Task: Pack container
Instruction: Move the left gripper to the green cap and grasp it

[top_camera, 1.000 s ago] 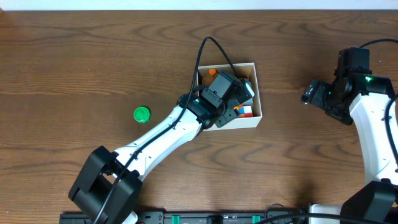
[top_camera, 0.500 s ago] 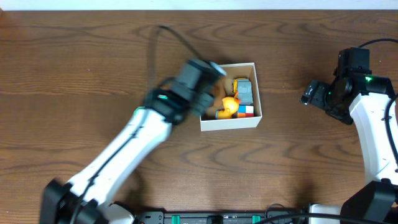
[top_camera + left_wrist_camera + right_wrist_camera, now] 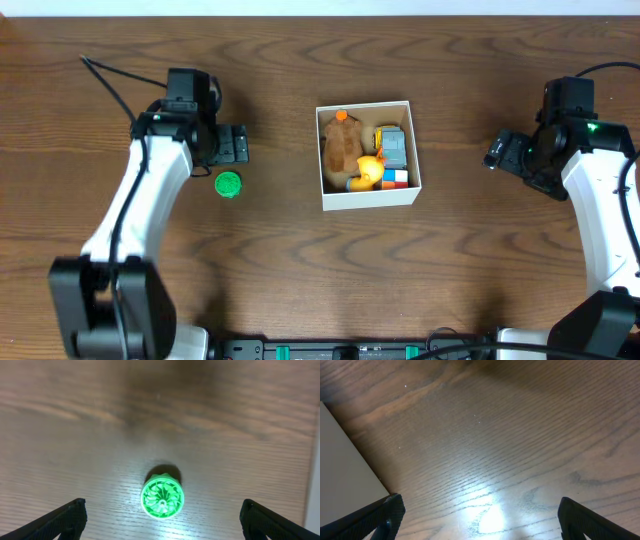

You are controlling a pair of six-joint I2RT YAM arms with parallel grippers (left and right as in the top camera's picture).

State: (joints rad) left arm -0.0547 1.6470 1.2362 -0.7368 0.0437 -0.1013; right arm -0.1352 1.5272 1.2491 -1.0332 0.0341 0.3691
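Note:
The container (image 3: 369,196) is a small white-walled open box at the table's middle. It holds a brown plush toy (image 3: 341,148), a yellow duck (image 3: 371,168), a grey block (image 3: 393,148) and small coloured bricks. A round green toy (image 3: 228,184) lies on the table left of the box; it also shows in the left wrist view (image 3: 162,498), between the fingers and a little ahead of them. My left gripper (image 3: 234,145) is open and empty above the green toy. My right gripper (image 3: 497,152) is open and empty right of the box, whose wall shows in the right wrist view (image 3: 345,470).
The table (image 3: 300,280) is dark brown wood. A cable (image 3: 110,80) runs from the left arm. A black bar with green parts (image 3: 350,350) lies along the front edge.
My left arm has swung from over the container far to the left and now hovers by the green toy. The brown plush toy now lies uncovered in the box. The right arm has not moved.

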